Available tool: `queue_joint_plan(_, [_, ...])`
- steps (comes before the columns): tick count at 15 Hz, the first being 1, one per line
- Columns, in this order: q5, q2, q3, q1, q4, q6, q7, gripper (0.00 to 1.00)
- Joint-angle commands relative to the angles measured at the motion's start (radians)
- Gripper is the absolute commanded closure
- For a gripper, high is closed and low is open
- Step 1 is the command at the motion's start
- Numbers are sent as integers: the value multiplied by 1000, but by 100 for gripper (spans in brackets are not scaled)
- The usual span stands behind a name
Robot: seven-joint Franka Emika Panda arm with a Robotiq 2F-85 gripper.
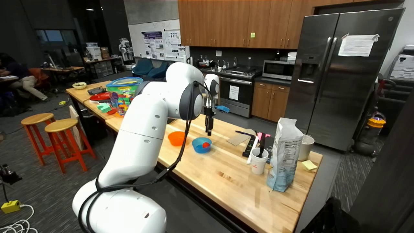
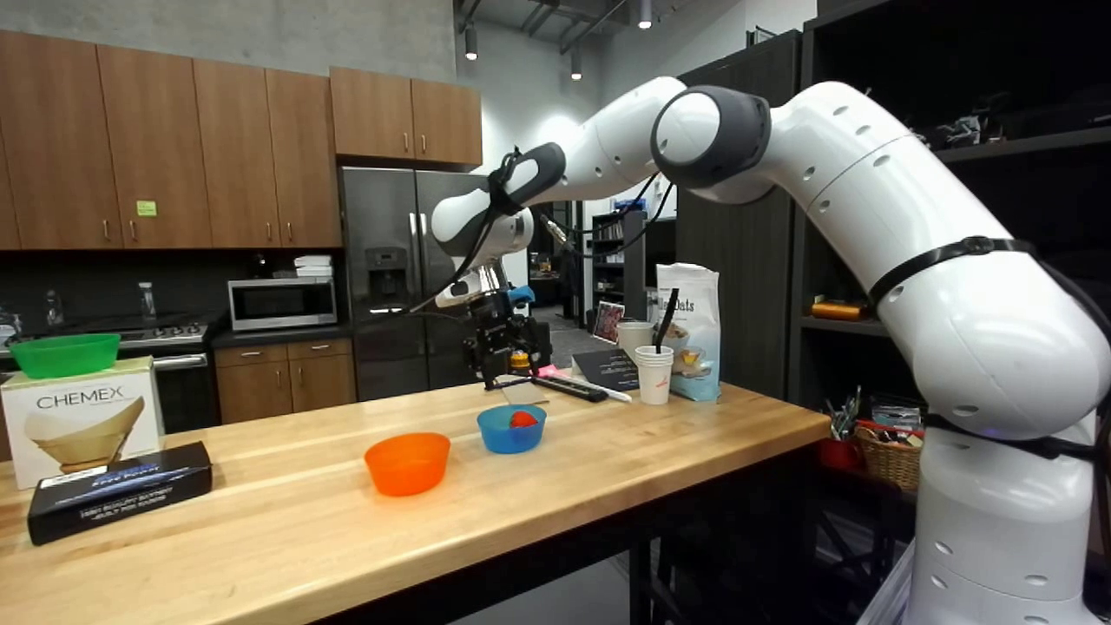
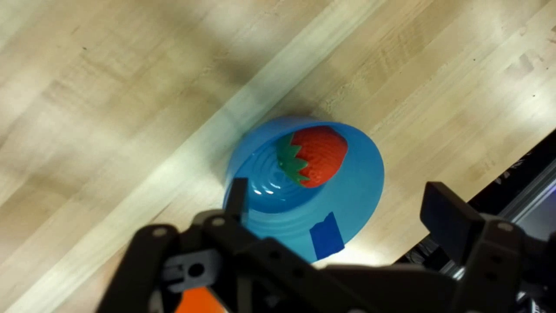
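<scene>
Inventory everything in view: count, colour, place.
Table: 1+, wood, centre
Blue bowl: 1, blue, table
Strawberry: 1, red-green, in blue bowl
Orange bowl: 1, orange, table
Chemex box: 1, pale, table
Green bowl: 1, green, on Chemex box
Slim box: 1, black, table
Bag: 1, blue-white, table
Cup stack: 1, white, table
Clutter: uncounted, mixed, table
Stools: 2, orange-tan, floor
Microwave: 1, silver, background
Fridge: 1, grey, background
Arm: 1, white, over table
Gripper: 1, black, open near blue bowl

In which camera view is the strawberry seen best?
The wrist view: it looks down into the blue bowl, so the strawberry and its green leaves show clearly. In both exterior views it is only a small red patch, its leaves not discernible.
</scene>
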Motion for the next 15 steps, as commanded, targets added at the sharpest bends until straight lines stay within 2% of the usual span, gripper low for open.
queue_joint_plan(1, [24,69,2,-22,131,-108,-104,0])
queue_joint_plan(5, [12,110,-11,-16,214,-187,-132,0])
queue_joint_plan(8, [12,122,-26,0,259,-220,-58,0])
queue_joint_plan(12, [14,101,-27,4,255,-123,72,0])
queue_joint_plan(15, [-10,99,-27,13,261,-68,106,0])
